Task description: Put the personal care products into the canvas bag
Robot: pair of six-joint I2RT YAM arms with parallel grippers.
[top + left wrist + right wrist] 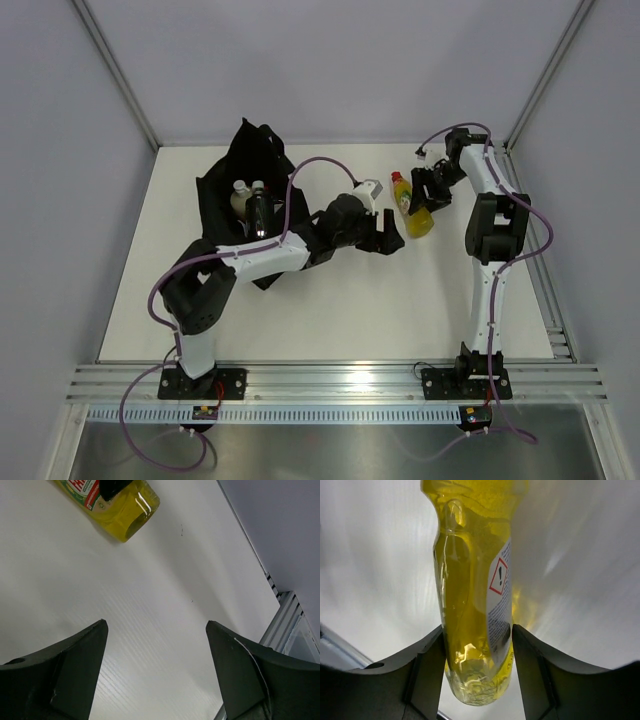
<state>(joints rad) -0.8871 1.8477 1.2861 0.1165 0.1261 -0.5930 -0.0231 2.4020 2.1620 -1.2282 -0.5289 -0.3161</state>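
Observation:
The yellow bottle with a red cap (413, 212) lies at the back right of the table. My right gripper (428, 192) is closing on its body. In the right wrist view both fingers are at the sides of the yellow bottle (475, 595), with the right gripper (477, 628) near the bottle's base. My left gripper (388, 238) is open and empty just left of the bottle. In the left wrist view the left gripper (156, 624) frames bare table, and the yellow bottle (122, 512) shows at the top. The black canvas bag (215, 210) stands at the back left. It holds a cream bottle with a white cap (240, 196) and a dark bottle (258, 212).
The table's right edge with a metal rail (285, 615) lies beyond my left gripper. Grey walls close in the back and both sides. The left arm's purple cable (310, 165) arcs over the bag's right side.

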